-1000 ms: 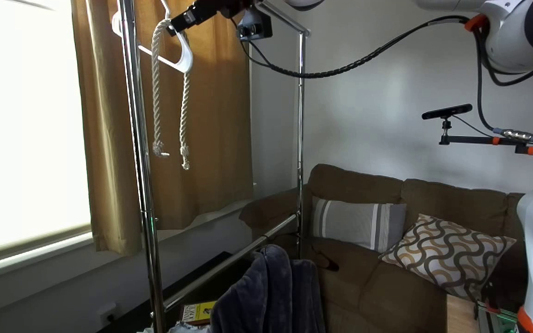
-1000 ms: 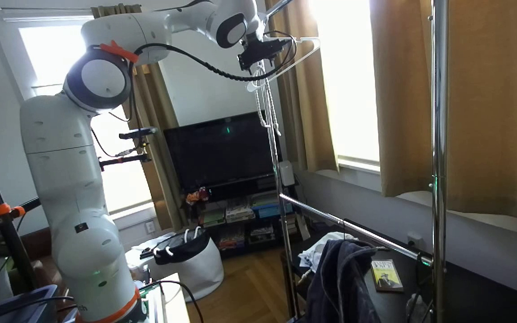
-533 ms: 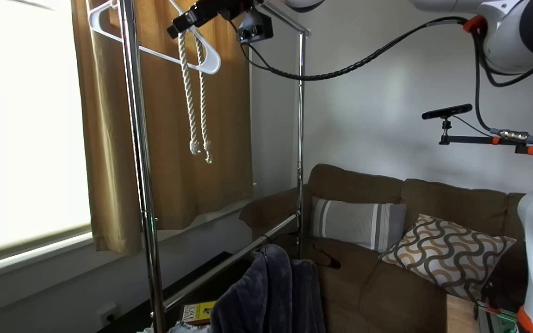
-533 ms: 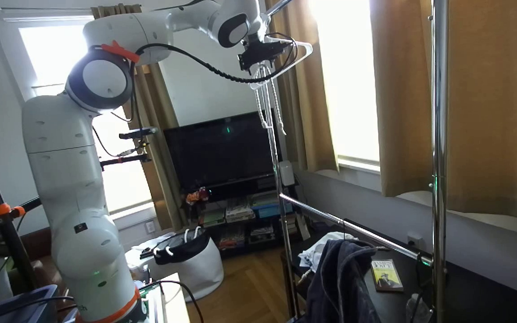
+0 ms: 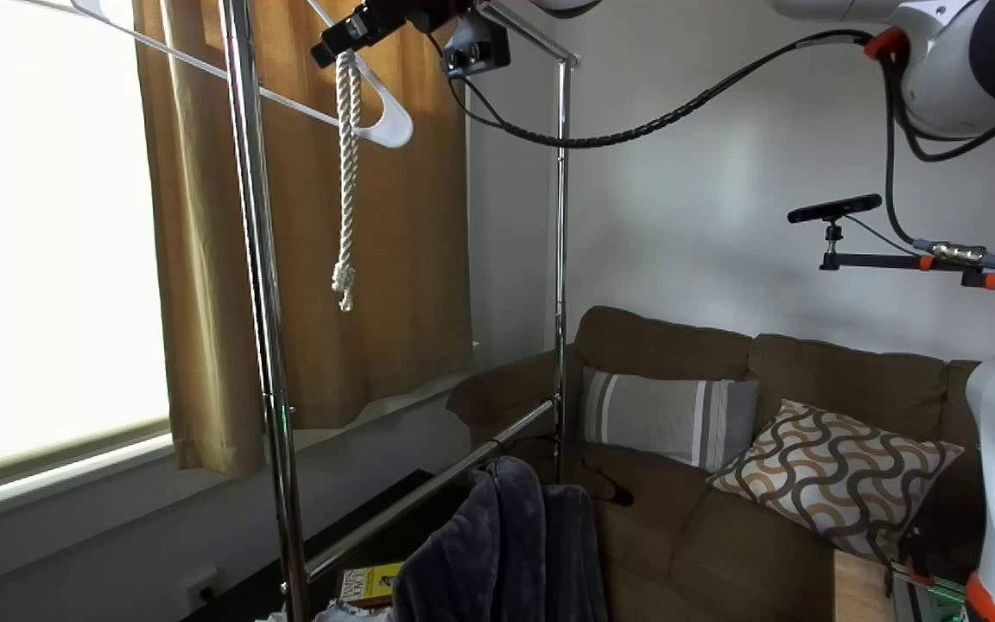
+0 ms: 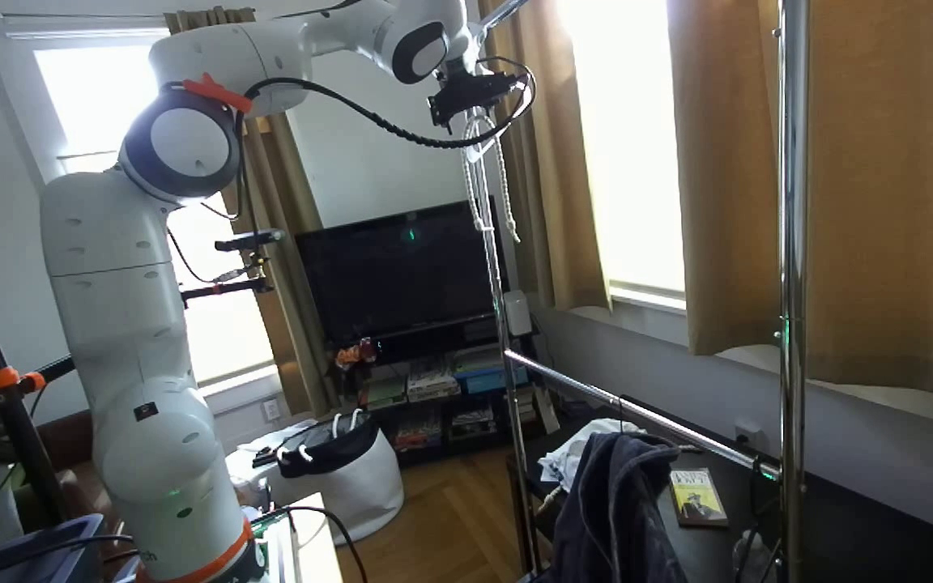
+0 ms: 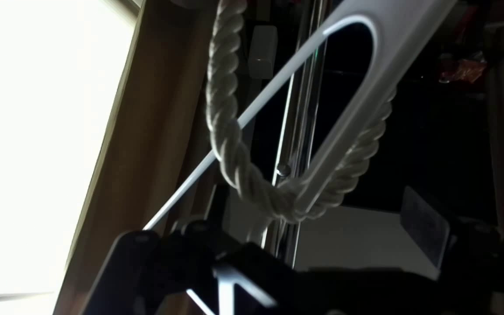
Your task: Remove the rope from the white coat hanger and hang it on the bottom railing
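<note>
My gripper (image 5: 325, 52) has its fingers spread well apart, one pad (image 7: 425, 225) showing toward 4 o'clock in the wrist view; I see nothing clamped between them. The rope (image 7: 221, 92) is draped over the sloping arm of the white hanger (image 7: 392, 57), its bend sitting between my fingers in that view; whether it touches them I cannot tell. In an exterior view, the rope hangs toward 6 o'clock from my fingertips, with the hanger's rounded end between 4 and 5 o'clock. The bottom rail (image 6: 701, 439) runs well below me, around 5 o'clock, a dark cloth (image 6: 608, 502) hanging from it. At 3 o'clock from the cloth, a yellow book (image 6: 697, 495) lies on a black table (image 6: 855, 526).
</note>
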Motion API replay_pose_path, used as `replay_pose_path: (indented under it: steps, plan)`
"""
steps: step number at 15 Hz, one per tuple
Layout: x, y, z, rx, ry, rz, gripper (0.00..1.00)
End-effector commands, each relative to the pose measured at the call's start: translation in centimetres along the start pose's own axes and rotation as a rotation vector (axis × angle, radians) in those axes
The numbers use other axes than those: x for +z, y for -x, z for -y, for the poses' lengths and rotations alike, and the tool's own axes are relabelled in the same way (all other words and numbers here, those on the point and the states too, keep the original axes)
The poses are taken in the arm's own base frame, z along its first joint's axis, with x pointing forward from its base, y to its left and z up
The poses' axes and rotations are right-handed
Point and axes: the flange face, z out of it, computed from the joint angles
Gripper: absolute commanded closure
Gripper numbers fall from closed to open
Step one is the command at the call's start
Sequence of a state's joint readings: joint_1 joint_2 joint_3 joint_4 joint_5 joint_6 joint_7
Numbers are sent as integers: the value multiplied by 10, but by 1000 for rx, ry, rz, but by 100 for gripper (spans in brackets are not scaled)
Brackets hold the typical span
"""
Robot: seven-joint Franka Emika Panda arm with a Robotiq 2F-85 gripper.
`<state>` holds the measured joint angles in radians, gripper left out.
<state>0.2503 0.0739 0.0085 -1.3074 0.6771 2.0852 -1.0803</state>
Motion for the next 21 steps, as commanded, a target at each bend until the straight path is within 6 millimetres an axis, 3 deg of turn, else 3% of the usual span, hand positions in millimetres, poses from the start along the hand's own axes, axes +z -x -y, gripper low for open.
replay_pose_path:
  steps: [1,8,15,21]
  plan:
    - [-7,0,-2,0,19,23,0]
    - [-18,-5,3,-9,25,12,0]
    - [-8,-30,38,-70,-94,22,0]
    - [-30,-19,16,-84,-36,22,0]
